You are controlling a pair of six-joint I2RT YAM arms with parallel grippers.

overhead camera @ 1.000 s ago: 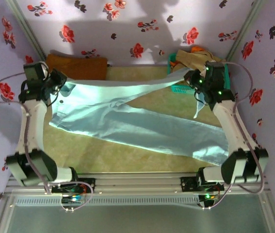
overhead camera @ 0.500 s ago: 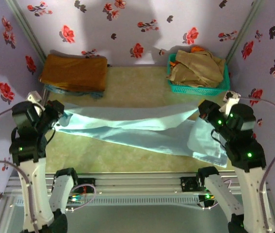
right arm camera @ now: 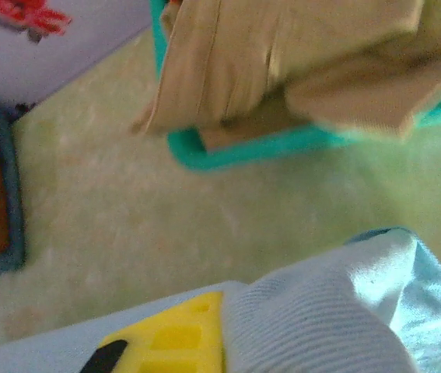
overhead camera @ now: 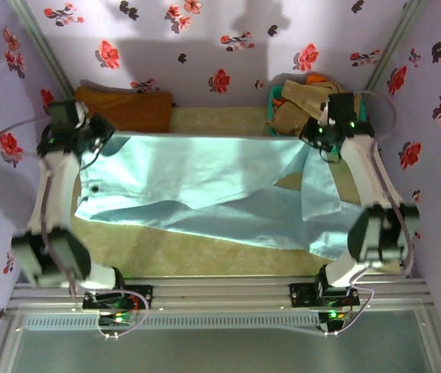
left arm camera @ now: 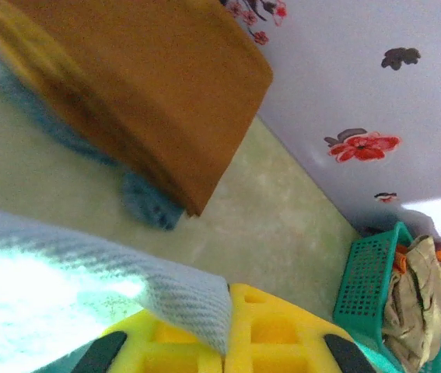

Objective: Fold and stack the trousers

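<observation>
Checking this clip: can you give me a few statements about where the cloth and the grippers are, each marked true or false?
1. The trousers lie folded in a neat stack. False: they are spread wide across the table between the left gripper and the right gripper.
2. The left gripper is shut on an edge of the trousers. True.
3. The mustard-brown cloth lies in the teal basket. False: it lies folded at the back left, and the basket holds beige garments.
4. The teal basket stands at the back right of the table. True.
</observation>
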